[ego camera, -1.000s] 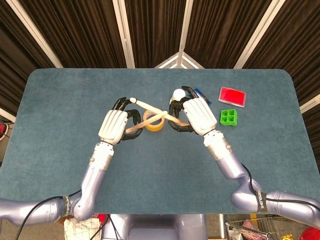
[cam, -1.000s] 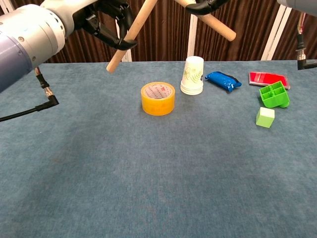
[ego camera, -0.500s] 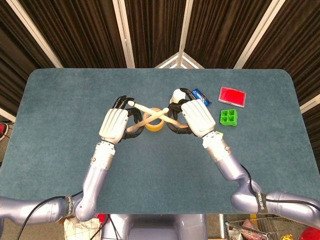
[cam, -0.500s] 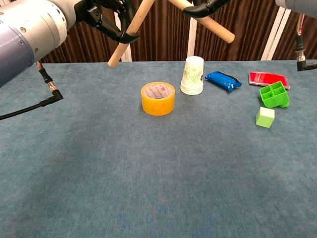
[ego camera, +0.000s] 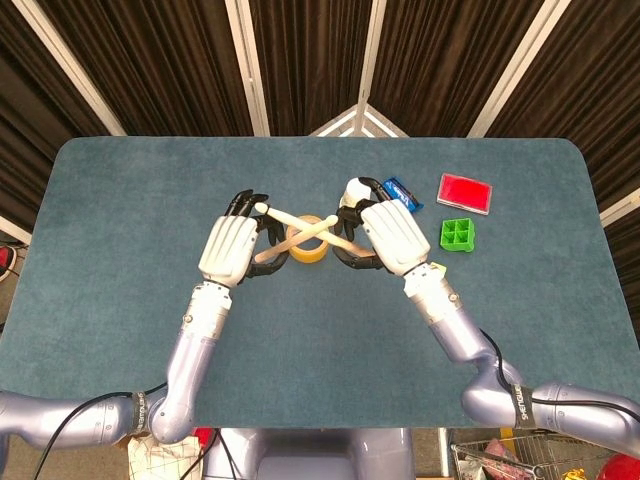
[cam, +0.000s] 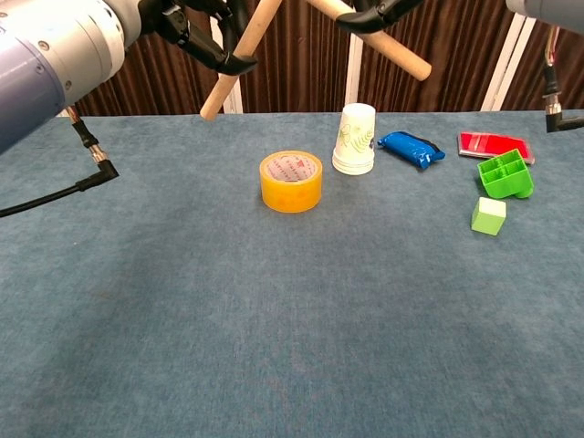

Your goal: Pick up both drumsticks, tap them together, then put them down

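The two drumsticks are lifted above the table, crossed in an X over the yellow tape roll. The left hand grasps one stick and the right hand grasps the other

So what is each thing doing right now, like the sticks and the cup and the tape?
left hand: holds one drumstick, raised above the table
right hand: holds the other drumstick, raised
drumsticks: crossed in an X over the tape roll
tape roll: lying flat on the table
paper cup: upside down
blue packet: lying flat
red box: lying flat
green tray: compartments showing, empty
green block: resting on the table
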